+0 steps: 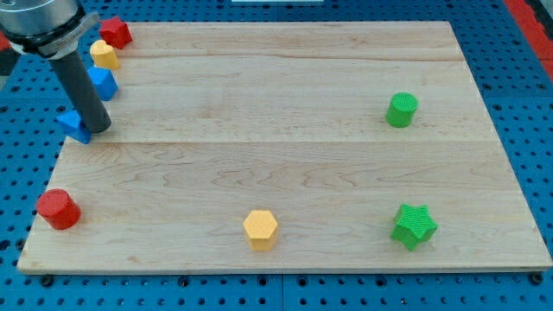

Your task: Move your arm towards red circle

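Note:
The red circle block (58, 208) is a short red cylinder at the board's left edge, low in the view. My tip (98, 128) is the lower end of a dark rod at the view's upper left, well above the red circle. It stands right beside a small blue block (74, 125), on that block's right side.
A second blue block (103, 83), a yellow block (104, 54) and a red block (114, 33) cluster at the top left corner. A yellow hexagon (260, 229) lies at the bottom centre, a green star (414, 225) at the bottom right, a green cylinder (401, 110) at the right.

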